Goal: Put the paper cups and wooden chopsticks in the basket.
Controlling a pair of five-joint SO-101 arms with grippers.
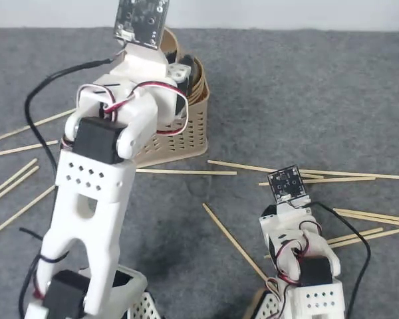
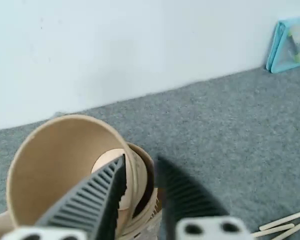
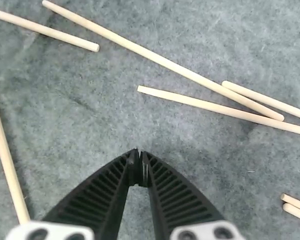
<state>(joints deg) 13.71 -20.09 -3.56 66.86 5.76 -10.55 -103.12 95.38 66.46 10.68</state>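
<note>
Left wrist view: a brown paper cup (image 2: 55, 165) sits nested in other brown cups (image 2: 142, 167) inside the beige slotted plastic basket (image 1: 193, 126), with the left tool (image 2: 140, 170) spread astride its rim, one finger inside and one outside. Light wooden chopsticks (image 1: 186, 172) lie scattered on the grey felt-covered table (image 1: 286, 86) on both sides of the basket. The right tool (image 3: 140, 160) is pressed together and empty, just above the table near several sticks.

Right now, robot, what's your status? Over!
Left gripper open at the rim of a cup in the basket. Right gripper shut, empty, over loose chopsticks. Path to them looks open.
</note>
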